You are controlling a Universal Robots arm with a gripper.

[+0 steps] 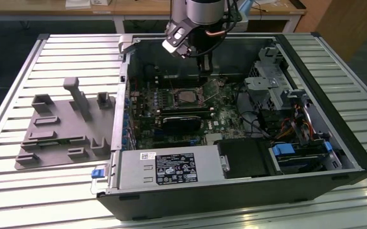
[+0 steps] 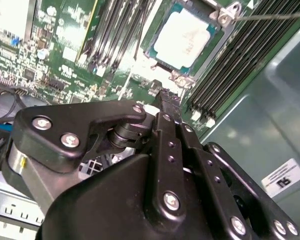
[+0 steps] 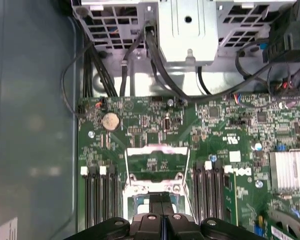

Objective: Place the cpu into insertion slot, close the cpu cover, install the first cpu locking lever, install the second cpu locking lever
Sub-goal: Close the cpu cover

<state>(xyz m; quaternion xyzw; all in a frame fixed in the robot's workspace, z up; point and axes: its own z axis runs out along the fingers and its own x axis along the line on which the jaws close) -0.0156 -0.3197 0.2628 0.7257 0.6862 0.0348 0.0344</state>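
In the exterior view, an open computer case (image 1: 310, 109) lies on the slatted tabletop (image 1: 17, 200). The insertion slot (image 1: 171, 98) sits on the green board inside it. The cpu (image 1: 184, 97) lies flat in that slot with its silver top up. The gripper (image 1: 204, 69) reaches down into the case and hangs just beyond the slot, on the slot's far side from the power supply (image 1: 164, 169). A grey moulded fixture (image 1: 62, 129) rests outside the case, well apart from the slot, towards the exterior view's left.

In the second wrist view, we see the cpu (image 2: 185, 40) seated in the slot (image 2: 155, 54), its top bare with nothing lying over it. A thin wire lever (image 2: 270, 16) runs out from one corner of the slot. The gripper (image 2: 165, 96) is near the slot but apart from it. Its fingers (image 2: 162, 125) are pressed together and hold nothing.

In the first wrist view, the cpu cover (image 3: 157, 149) stands raised off the slot, with green board showing through its window. The gripper (image 3: 162, 196) sits just beside the cover, the fingers (image 3: 155, 205) closed against each other and empty.
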